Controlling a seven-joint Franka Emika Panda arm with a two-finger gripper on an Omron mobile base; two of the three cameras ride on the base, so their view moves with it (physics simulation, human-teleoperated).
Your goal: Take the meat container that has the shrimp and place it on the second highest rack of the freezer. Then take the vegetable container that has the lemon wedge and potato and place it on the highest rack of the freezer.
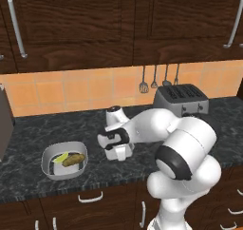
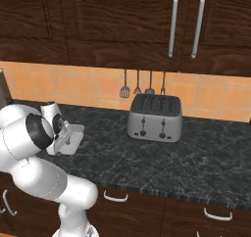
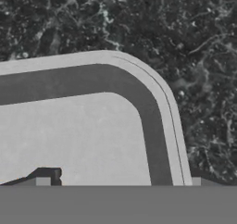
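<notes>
Two fingers of my hand (image 3: 122, 182) stand wide apart over a grey container's rim (image 3: 159, 98), gripping nothing; potato (image 1: 73, 159) lies slantwise.

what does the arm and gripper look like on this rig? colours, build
Glossy white arm of rounded, bulbous link shells, with dark grey-black rings at the joints. The gripper is white with a dark band on the hand body; in the hand view its fingertips are small, dark and blocky. No cables visible.
</notes>
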